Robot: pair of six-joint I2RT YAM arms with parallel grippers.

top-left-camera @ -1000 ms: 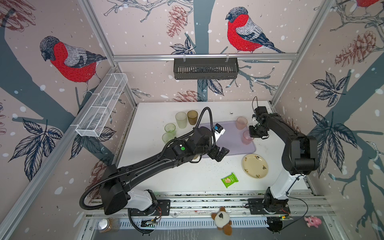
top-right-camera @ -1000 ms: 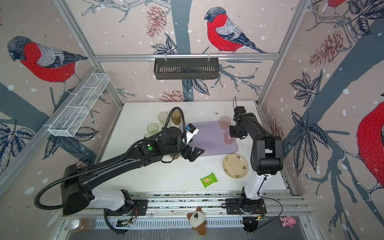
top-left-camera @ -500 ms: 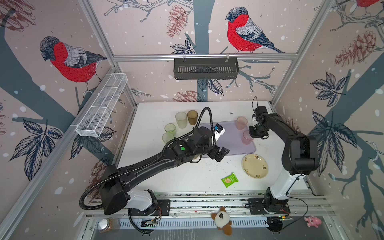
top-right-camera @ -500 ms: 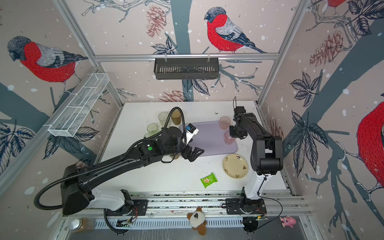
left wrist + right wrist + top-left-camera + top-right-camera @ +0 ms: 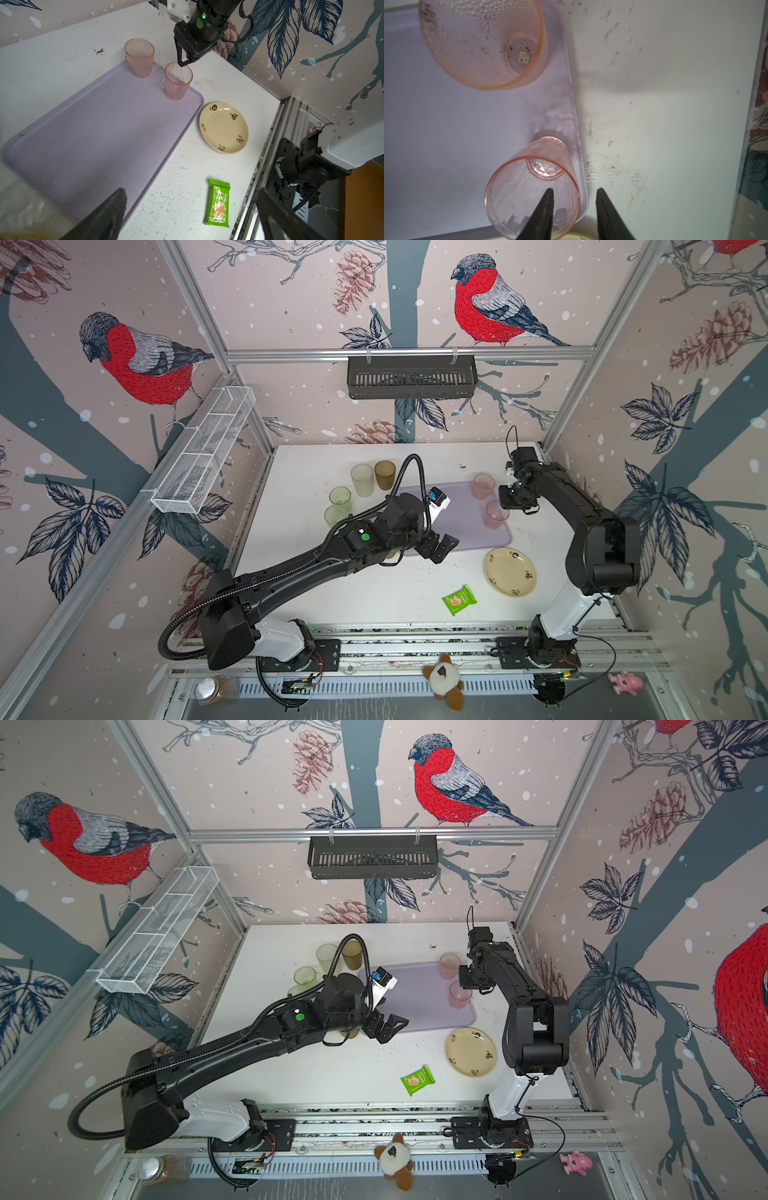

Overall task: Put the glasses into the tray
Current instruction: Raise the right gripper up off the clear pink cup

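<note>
At tray (image 5: 446,104) edge, straddling pink glass (image 5: 529,187) rim with right pincer (image 5: 574,189) part-open, not clamping; with left pincer (image 5: 192,190) wide open, empty.

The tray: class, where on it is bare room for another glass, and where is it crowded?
Bare: all the tray from the left tool across to the glasses at its right edge in a top view. Crowded: that edge, where the dotted pink glass, faceted pink glass and right tool cluster.
</note>
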